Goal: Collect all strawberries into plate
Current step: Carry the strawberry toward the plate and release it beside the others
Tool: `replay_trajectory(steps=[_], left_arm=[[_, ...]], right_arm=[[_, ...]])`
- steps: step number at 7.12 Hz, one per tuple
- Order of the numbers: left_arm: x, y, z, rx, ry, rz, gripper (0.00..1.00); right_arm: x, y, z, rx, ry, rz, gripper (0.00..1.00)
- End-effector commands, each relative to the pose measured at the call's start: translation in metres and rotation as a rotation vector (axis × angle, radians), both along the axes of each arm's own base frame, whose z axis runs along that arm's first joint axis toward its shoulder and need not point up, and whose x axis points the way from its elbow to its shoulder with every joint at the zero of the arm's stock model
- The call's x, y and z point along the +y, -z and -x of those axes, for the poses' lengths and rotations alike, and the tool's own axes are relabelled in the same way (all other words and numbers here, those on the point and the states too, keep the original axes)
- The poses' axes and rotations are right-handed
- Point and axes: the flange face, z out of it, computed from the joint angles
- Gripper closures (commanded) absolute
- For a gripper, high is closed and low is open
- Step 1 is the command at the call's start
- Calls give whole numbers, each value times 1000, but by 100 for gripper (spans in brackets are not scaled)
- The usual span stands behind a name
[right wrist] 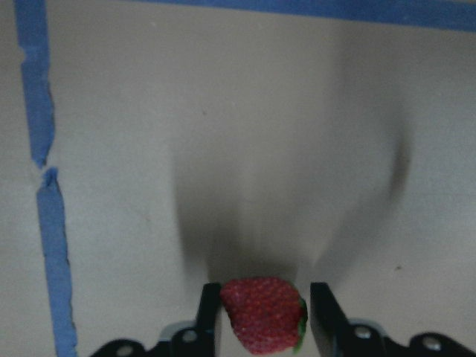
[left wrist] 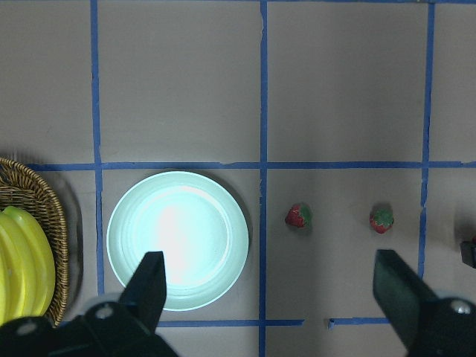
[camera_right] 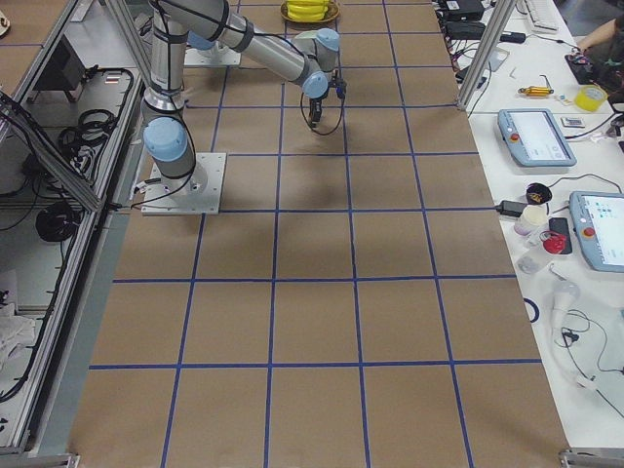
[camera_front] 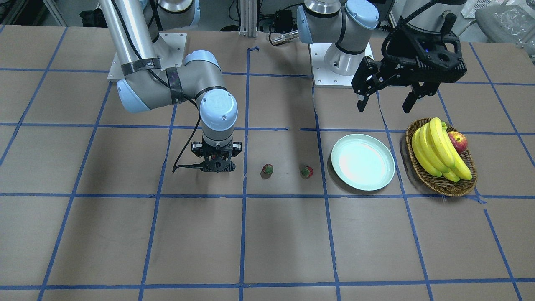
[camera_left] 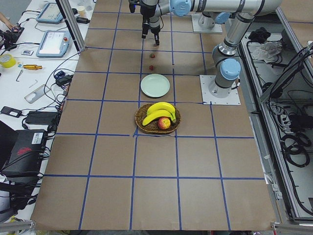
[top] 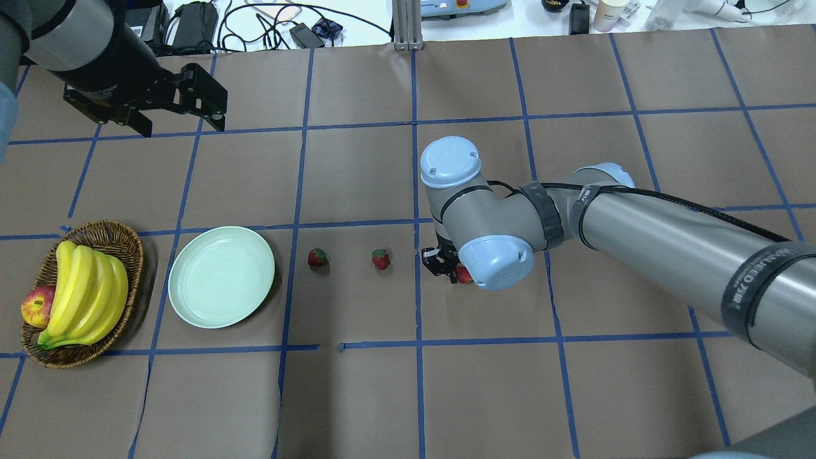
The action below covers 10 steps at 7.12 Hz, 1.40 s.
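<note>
We note the right claw [right wrist: 265, 294] closing on one strawberry [right wrist: 260, 321]; two more strawberries [top: 317, 257] [top: 380, 259] lie on the counter [top: 357, 395] beside the plate [top: 191, 309]. The left claw [camera_front: 383, 108] gapes wide, empty.

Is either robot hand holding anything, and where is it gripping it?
The right gripper seems to be still closing on a strawberry from its sides; the left gripper holds nothing.

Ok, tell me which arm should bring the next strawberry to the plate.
Right: the right gripper is closing on a strawberry down at the table, while the left gripper hangs open and empty, high up.
</note>
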Motion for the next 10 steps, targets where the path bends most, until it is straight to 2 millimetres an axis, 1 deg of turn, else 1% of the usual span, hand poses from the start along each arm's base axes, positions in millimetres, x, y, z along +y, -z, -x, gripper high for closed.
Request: replay_trajectory(steps=[1, 2, 3, 4, 5, 6, 7, 8, 9, 10], left_arm=[[0, -1, 0, 0, 0, 1, 0], [0, -2, -1, -7, 6, 4, 0], [0, -3, -1, -8, 9, 6, 0], [0, -2, 0, -6, 10, 4, 0], [0, -2, 0, -6, 10, 4, 0], [0, -3, -1, -8, 9, 6, 0], [0, -3, -1, -8, 9, 6, 0], [0, -3, 0, -7, 10, 6, 0], [0, -2, 0, -5, 10, 4, 0], [0, -2, 0, -6, 10, 4, 0]], right_arm=[[-6, -7, -5, -34, 6, 8, 100], [-9, -11, -6, -37, 6, 18, 100], [-21, -28, -11, -56, 11, 50, 100], [-38, -55, -27, -156, 72, 73, 100], [-50, -73, -41, -229, 126, 88, 100], [-49, -72, -52, -264, 181, 70, 100], [-48, -65, -67, -294, 217, 51, 100], [-55, -63, -91, -311, 258, 49, 100], [-58, -52, -119, -310, 238, 43, 100], [-59, -45, -131, -310, 258, 31, 100]])
